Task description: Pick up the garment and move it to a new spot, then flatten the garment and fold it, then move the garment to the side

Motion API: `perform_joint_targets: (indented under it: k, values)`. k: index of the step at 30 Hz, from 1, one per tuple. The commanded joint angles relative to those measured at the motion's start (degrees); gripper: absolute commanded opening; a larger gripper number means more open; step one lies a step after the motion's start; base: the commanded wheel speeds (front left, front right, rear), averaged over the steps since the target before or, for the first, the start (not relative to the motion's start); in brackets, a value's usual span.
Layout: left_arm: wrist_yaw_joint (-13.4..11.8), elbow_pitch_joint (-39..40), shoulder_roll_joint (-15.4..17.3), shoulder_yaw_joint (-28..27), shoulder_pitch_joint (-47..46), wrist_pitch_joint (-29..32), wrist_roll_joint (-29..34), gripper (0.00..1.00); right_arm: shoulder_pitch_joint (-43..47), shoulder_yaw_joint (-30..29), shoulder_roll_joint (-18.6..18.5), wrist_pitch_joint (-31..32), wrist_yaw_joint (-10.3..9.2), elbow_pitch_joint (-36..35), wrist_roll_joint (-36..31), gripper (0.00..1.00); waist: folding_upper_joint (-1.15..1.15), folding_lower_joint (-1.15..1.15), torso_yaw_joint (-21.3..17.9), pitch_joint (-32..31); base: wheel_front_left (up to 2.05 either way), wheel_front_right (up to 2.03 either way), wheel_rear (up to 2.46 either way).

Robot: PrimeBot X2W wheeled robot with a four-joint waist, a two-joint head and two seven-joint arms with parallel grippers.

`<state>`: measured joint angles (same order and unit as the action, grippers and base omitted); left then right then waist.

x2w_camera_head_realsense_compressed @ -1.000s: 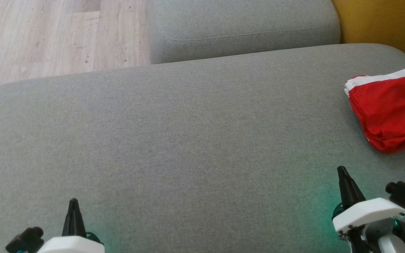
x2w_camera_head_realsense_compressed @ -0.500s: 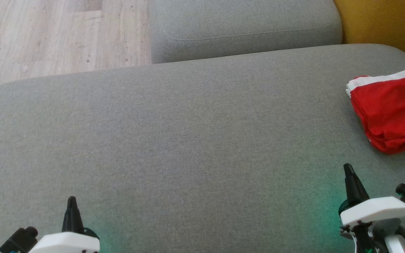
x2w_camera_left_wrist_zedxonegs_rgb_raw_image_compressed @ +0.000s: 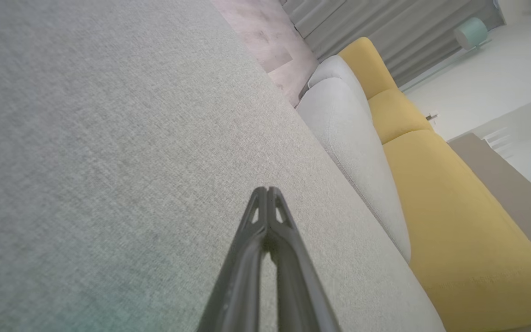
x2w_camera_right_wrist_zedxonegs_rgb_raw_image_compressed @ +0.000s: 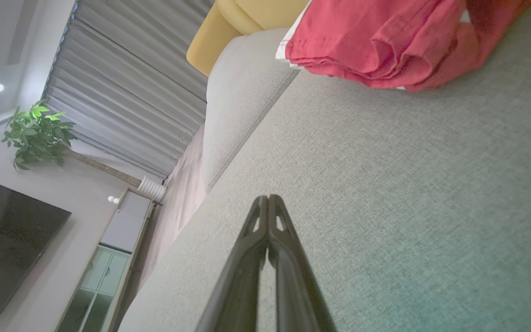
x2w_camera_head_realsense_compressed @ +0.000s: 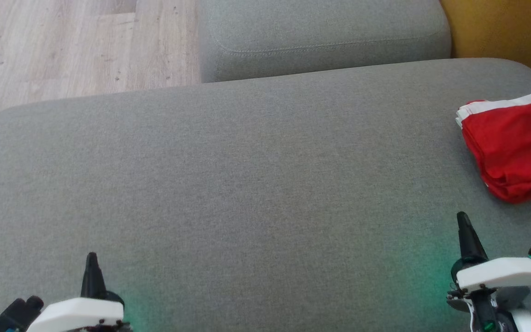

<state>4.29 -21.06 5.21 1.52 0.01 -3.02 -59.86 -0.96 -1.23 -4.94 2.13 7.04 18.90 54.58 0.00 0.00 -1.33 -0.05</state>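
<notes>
The garment [x2w_camera_head_realsense_compressed: 514, 147] is red with a white band, folded into a compact stack at the right edge of the grey cushion [x2w_camera_head_realsense_compressed: 247, 184]. In the right wrist view the garment [x2w_camera_right_wrist_zedxonegs_rgb_raw_image_compressed: 385, 41] lies ahead, apart from the fingers. My right gripper [x2w_camera_head_realsense_compressed: 462, 216] hovers low at the lower right, shut and empty, a short way in front of the garment. My left gripper [x2w_camera_head_realsense_compressed: 91, 256] sits at the lower left, shut with nothing in it. The closed tips show as one point in the left gripper [x2w_camera_left_wrist_zedxonegs_rgb_raw_image_compressed: 268, 190] view and the right gripper [x2w_camera_right_wrist_zedxonegs_rgb_raw_image_compressed: 268, 198] view.
A second grey cushion [x2w_camera_head_realsense_compressed: 321, 37] lies behind the main one, a yellow seat [x2w_camera_head_realsense_compressed: 505, 32] at the back right, and wooden floor [x2w_camera_head_realsense_compressed: 62, 46] at the back left. The wrist views show curtains [x2w_camera_right_wrist_zedxonegs_rgb_raw_image_compressed: 132, 92], a plant [x2w_camera_right_wrist_zedxonegs_rgb_raw_image_compressed: 37, 133] and a dark screen [x2w_camera_right_wrist_zedxonegs_rgb_raw_image_compressed: 7, 249].
Both grippers have edged slightly outward and up in the head view, the right one drifting right. The garment lies as before.
</notes>
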Motion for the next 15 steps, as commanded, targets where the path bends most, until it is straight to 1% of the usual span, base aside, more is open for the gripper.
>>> perform_joint_targets:
  k: [1,15]
  values:
    - [0.6,2.3,0.3,-2.0,-3.0,0.5,-1.6,0.0,-3.5,0.0,-0.1,0.2,0.26,-2.3,2.0,0.0,0.0,0.0,0.0,0.0,0.0,0.0,0.0]
    - [1.2,3.4,-0.3,-3.4,-3.8,2.6,-8.9,0.0,-3.9,-1.3,0.4,1.2,0.3,-2.9,10.5,0.0,0.0,0.0,0.3,0.1,0.0,0.0,0.0]
